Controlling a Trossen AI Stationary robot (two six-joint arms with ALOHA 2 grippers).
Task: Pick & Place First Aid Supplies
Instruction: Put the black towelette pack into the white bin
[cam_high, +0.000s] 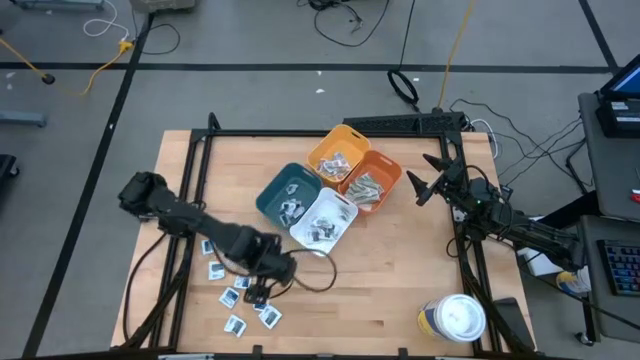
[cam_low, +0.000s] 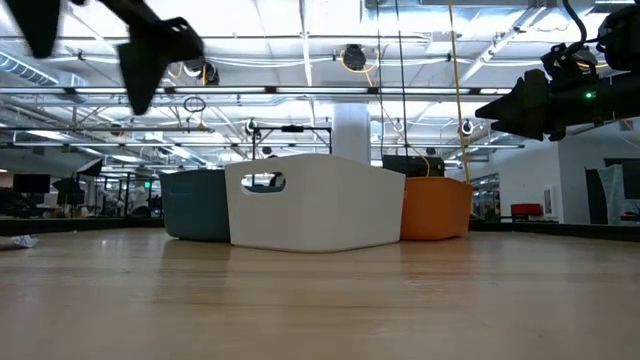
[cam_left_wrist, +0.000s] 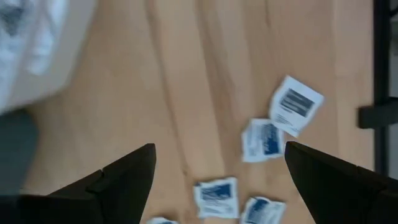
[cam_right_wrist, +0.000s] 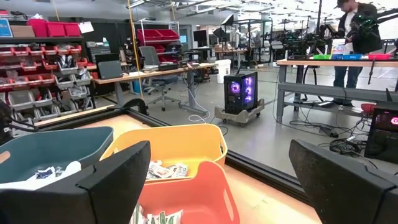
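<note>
left end effector (cam_high: 262, 292): wide, over packets (cam_left_wrist: 265, 139) | right end effector (cam_high: 428, 178): wide, raised beside bins (cam_high: 372, 178)

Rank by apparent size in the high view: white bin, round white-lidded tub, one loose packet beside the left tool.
1. White bin, largest.
2. Round white-lidded tub, clearly smaller in outline.
3. Loose packet, by far the smallest.

The wooden table (cam_high: 400, 290) carries four clustered bins (cam_high: 328, 193), loose packets (cam_high: 238, 297) and a tub (cam_high: 455, 318).
</note>
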